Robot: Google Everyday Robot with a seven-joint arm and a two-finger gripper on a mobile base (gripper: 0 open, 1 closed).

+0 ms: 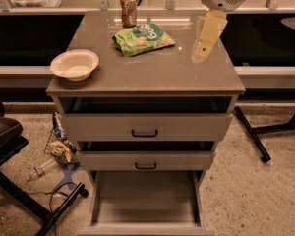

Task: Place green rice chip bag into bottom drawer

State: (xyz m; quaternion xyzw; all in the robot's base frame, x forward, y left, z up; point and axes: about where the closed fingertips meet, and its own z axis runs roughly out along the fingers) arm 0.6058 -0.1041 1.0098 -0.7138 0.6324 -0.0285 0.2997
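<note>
The gripper (205, 38) hung over the right side of the cabinet top (152, 75), well apart from the green chip bag (143, 38). The bag lay flat toward the far middle of the top. I could not tell whether the gripper was open or closed. The bottom drawer (145, 198) stood pulled out, low and near.

My worries were these. The can (128, 10) stood just beyond the bag's far left corner, so an overlong reach could have tipped it. The crinkly bag might have slid or slipped from a shallow pinch. The upper drawers (145, 128) overhung the bottom one, so a careless descent could have snagged the bag.
</note>
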